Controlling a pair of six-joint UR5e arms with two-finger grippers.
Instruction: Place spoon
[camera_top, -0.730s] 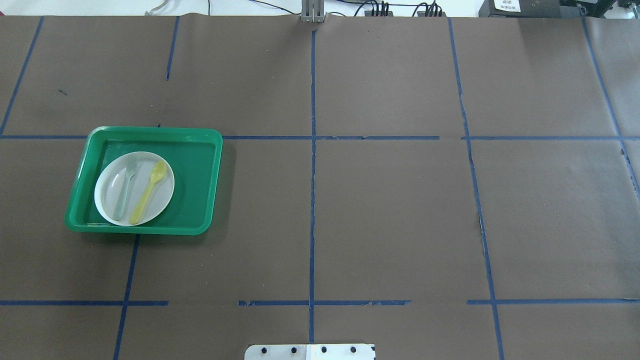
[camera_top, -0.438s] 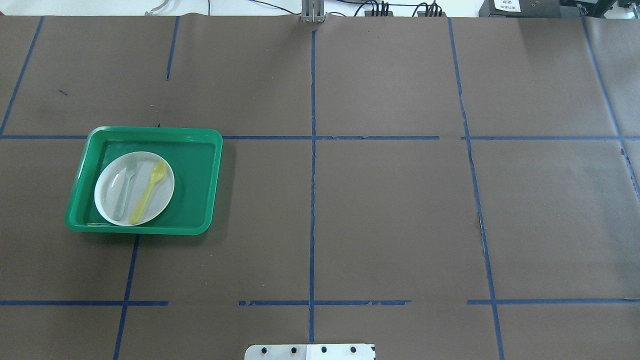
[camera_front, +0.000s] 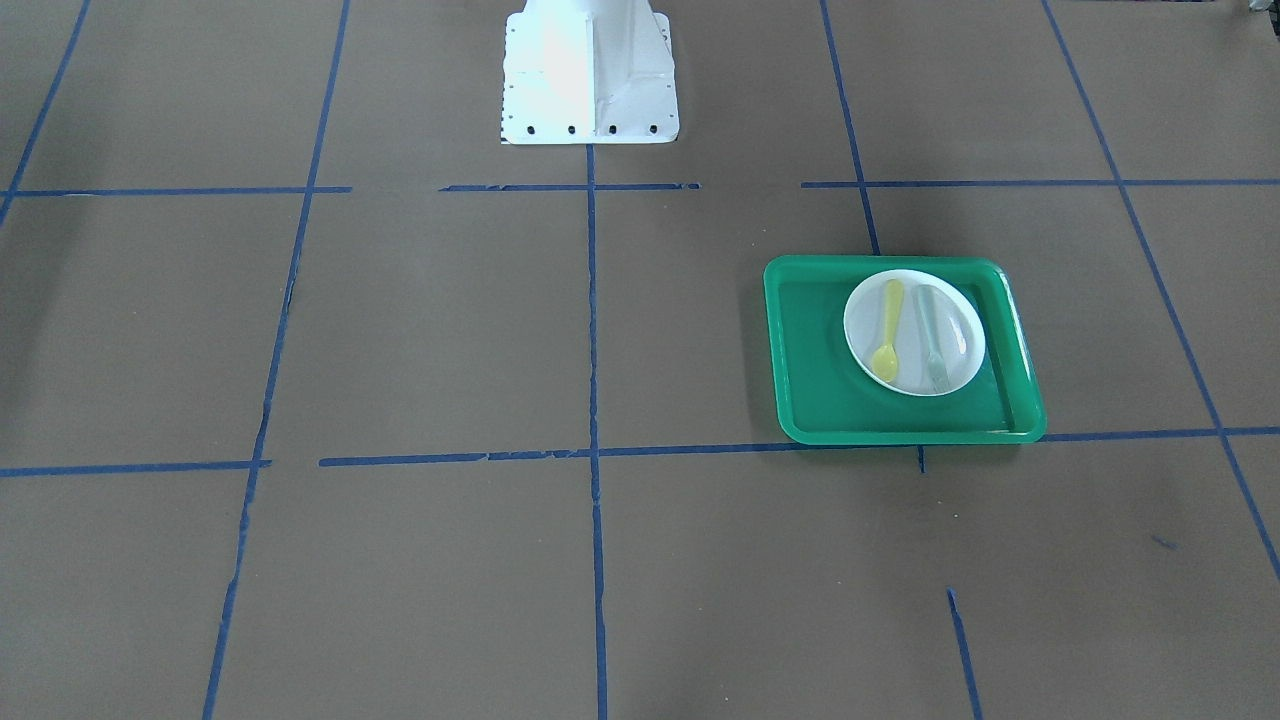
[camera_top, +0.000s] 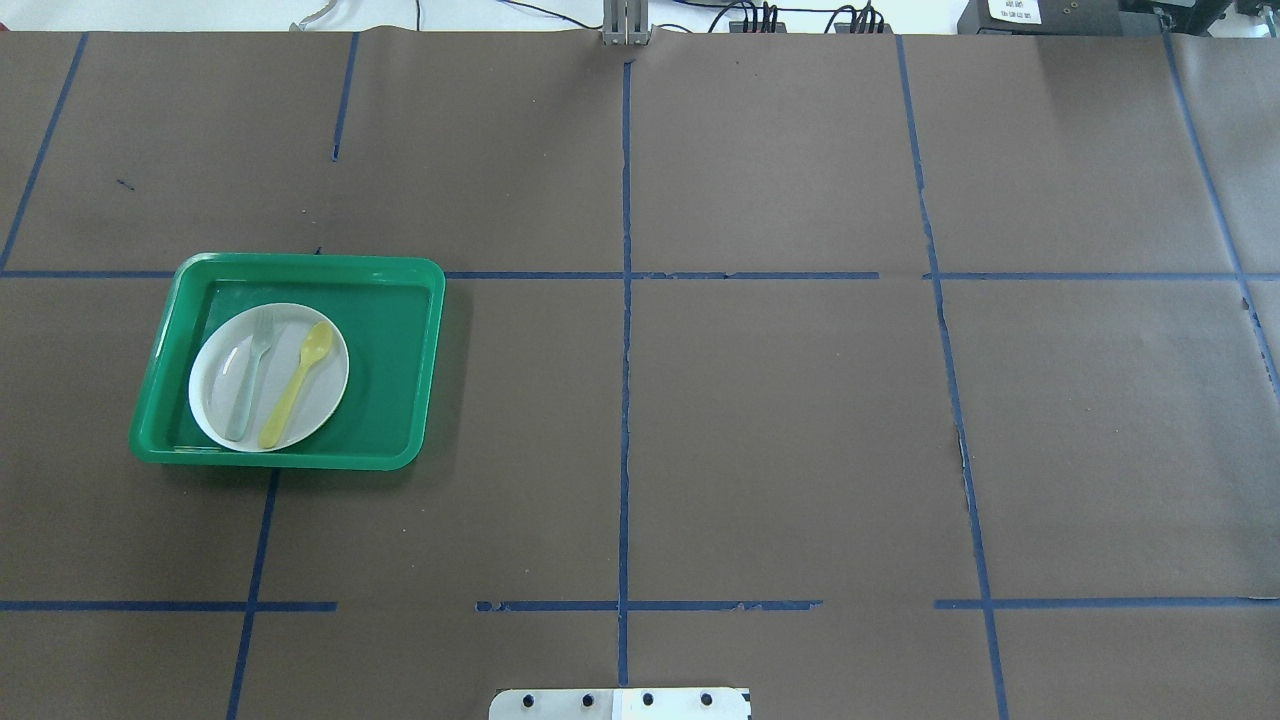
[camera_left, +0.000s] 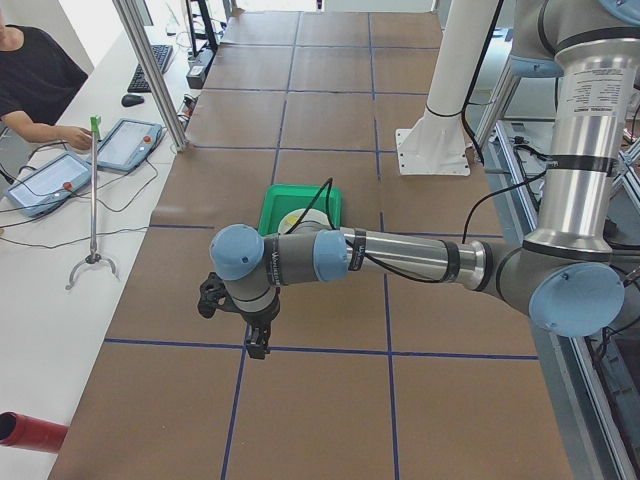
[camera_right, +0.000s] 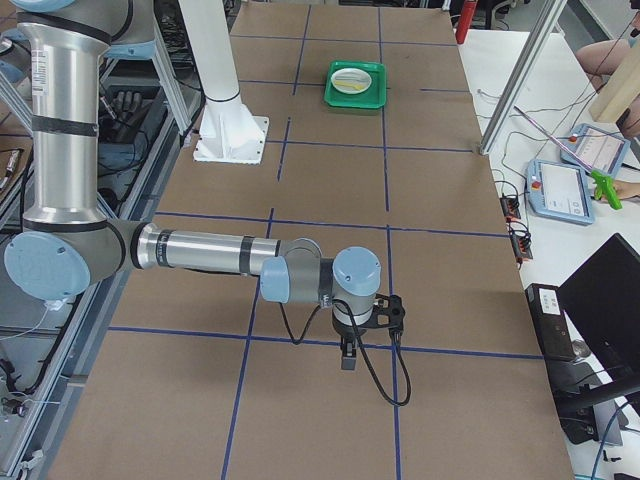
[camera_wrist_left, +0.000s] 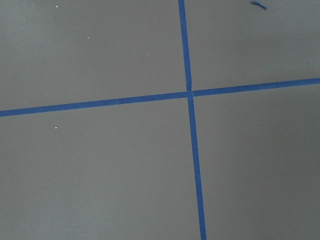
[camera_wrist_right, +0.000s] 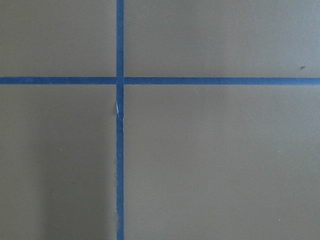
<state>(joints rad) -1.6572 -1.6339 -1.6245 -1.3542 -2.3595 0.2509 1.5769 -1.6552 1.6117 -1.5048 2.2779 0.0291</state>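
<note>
The pale-yellow spoon lies on the white plate, right of a grey-green fork. The plate sits in a green tray on the table's left half. From the front the spoon, plate and tray show again. My left gripper hangs over bare paper well away from the tray, seen only in the left side view. My right gripper hangs over the far right end, seen only in the right side view. I cannot tell if either is open or shut. Both wrist views show only paper and tape.
Brown paper with blue tape lines covers the table. The white robot base stands at the near middle edge. Operators with tablets sit along the far side. A metal post stands at that edge.
</note>
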